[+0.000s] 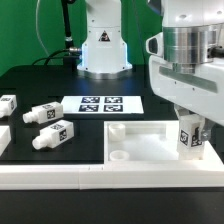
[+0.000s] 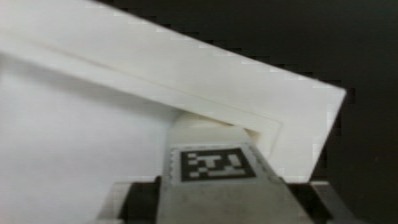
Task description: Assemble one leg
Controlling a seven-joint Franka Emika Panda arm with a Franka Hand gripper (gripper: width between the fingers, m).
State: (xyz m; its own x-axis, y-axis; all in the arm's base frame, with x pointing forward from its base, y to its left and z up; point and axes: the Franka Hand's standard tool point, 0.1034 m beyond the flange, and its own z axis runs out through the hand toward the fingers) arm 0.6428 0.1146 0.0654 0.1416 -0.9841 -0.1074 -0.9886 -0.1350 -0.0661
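Note:
My gripper (image 1: 190, 128) is shut on a white leg (image 1: 188, 137) with a black-and-white tag and holds it upright over the right corner of the large flat white panel (image 1: 140, 140). In the wrist view the held leg (image 2: 214, 160) sits between my dark fingers (image 2: 139, 198), its far end at the panel's corner (image 2: 267, 120). Whether the leg's tip is in the corner hole is hidden. Several more legs lie on the black table at the exterior view's left: one (image 1: 51, 135), another (image 1: 41, 113) and another (image 1: 8, 104).
The marker board (image 1: 103, 103) lies flat on the table behind the panel. The robot's white base (image 1: 103, 45) stands at the back. A round hole (image 1: 119, 157) shows in the panel's front corner. A white ledge (image 1: 60, 178) runs along the front.

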